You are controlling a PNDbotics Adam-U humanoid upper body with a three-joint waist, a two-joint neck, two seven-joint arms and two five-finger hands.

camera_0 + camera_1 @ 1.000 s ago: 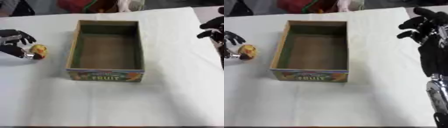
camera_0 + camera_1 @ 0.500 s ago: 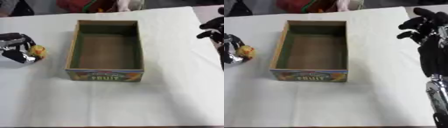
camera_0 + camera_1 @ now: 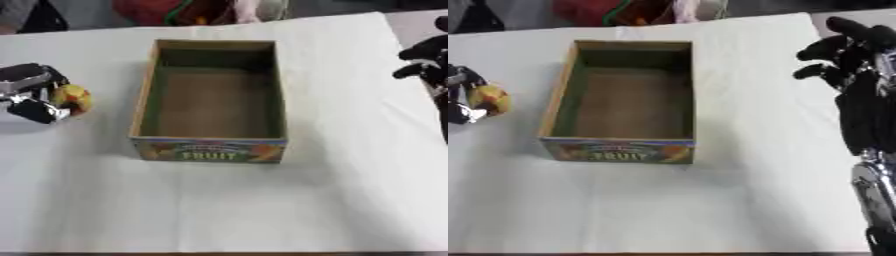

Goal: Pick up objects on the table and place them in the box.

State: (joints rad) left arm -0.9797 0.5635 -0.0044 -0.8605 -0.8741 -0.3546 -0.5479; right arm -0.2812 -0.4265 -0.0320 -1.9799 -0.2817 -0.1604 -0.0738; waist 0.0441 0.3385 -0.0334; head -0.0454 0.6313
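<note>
Right eye view – right hand (image 3: pixel 846 55), forearm

Open cardboard box (image 3: pixel 210 150), rectangular, long axis running away from the camera, sits mid-worktop. Inner walls greenish, floor brown and bare; near outer face colourful with "FRUIT" printed on it. Small round yellow-and-red object (image 3: pixel 72 98), fruit-like, lies left of the box, apart from it, wrapped by the curled fingers of the left hand (image 3: pixel 31 95) at the worktop's left edge.
</note>
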